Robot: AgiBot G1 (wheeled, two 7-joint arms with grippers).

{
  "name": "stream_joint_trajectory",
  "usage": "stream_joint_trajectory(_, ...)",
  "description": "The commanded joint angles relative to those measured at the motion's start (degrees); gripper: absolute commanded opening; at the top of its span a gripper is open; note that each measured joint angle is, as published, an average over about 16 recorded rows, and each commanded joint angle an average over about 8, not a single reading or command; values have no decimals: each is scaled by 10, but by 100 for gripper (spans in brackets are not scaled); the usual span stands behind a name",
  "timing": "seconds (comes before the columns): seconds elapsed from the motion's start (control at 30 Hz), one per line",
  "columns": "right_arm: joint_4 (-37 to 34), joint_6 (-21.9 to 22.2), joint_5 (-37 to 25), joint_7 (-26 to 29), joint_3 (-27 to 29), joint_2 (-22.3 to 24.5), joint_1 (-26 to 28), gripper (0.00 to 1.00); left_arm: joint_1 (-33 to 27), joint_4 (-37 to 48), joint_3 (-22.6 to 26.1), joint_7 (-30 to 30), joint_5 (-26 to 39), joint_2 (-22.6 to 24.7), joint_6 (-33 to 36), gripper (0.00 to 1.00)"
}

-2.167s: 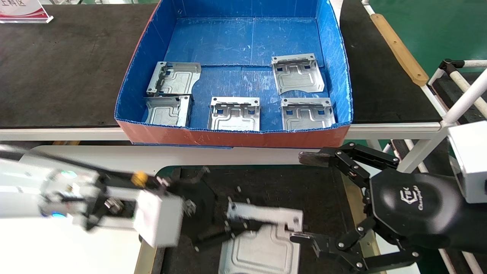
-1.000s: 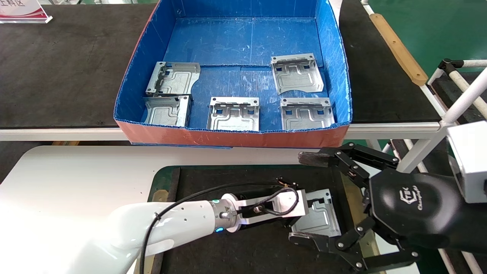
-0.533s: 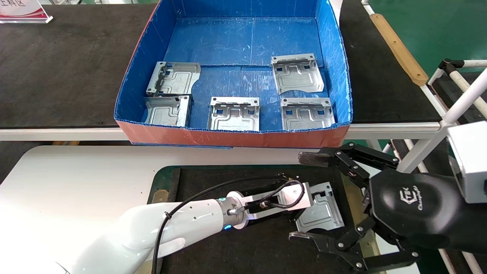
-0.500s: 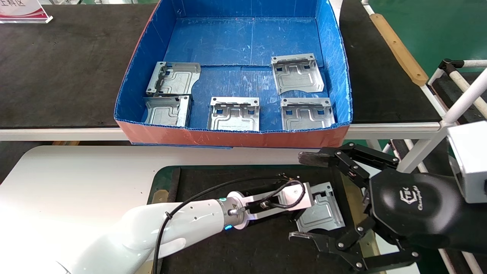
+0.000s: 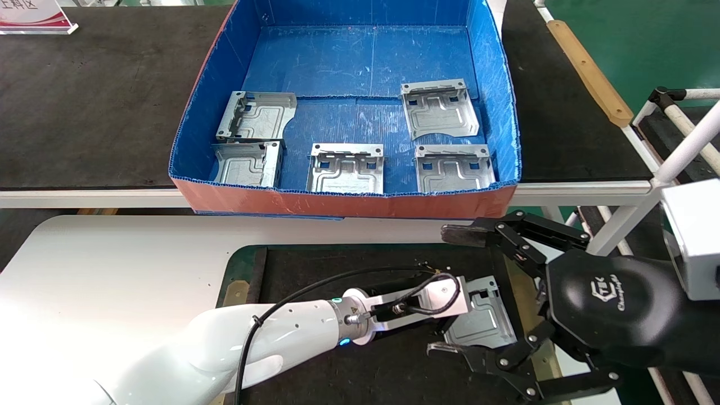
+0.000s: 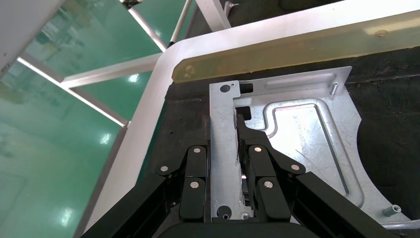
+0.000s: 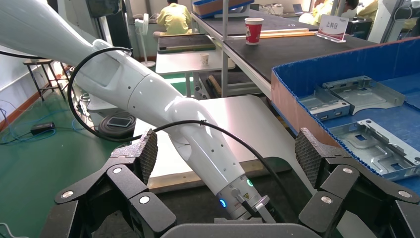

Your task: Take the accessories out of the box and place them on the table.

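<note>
Left gripper (image 6: 222,148) is clamped on the folded rim of one bracket (image 6: 297,144), one finger on each side of the upright edge, as the left wrist view shows. That bracket (image 5: 486,320) lies on the dark mat (image 5: 337,264) of the white table (image 5: 112,259), near the mat's right edge, with the tan strip (image 6: 297,54) just beyond it. The left arm reaches across the mat from the lower left of the head view, its wrist covering the bracket's left part.

Right gripper (image 5: 455,292) hovers over the right end of the mat with its fingers spread wide and nothing between them; one fingertip (image 5: 458,234) sits above the mat's far edge and the other lies close to the near edge of the held bracket. In the right wrist view both textured pads (image 7: 148,148) stand well apart.

Beyond the table, the box (image 5: 349,203) rests on a black-topped bench (image 5: 84,101). Five more brackets lie on its blue floor: two at the left, touching each other (image 5: 256,116) (image 5: 247,164), one in the middle near the front wall (image 5: 346,169), and two at the right, one behind the other (image 5: 440,108) (image 5: 454,167). A small sign (image 5: 34,16) stands at the bench's far left corner.
</note>
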Motion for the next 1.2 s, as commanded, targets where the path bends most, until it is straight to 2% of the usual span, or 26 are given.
stream_joint_trajectory(0.03,0,0,0,0,0,0,0,100,-3,3,10,2,-14,0,-4,66)
stream_joint_trajectory(0.1,0,0,0,0,0,0,0,100,-6,4,15,2,-21,0,-6,91)
stream_joint_trajectory(0.13,0,0,0,0,0,0,0,100,-7,4,16,2,-23,0,-7,100)
stream_joint_trajectory(0.93,0,0,0,0,0,0,0,100,-3,3,9,1,-15,-1,-2,100)
stream_joint_trajectory(1.2,0,0,0,0,0,0,0,100,10,-21,-39,-32,-20,-38,50,100)
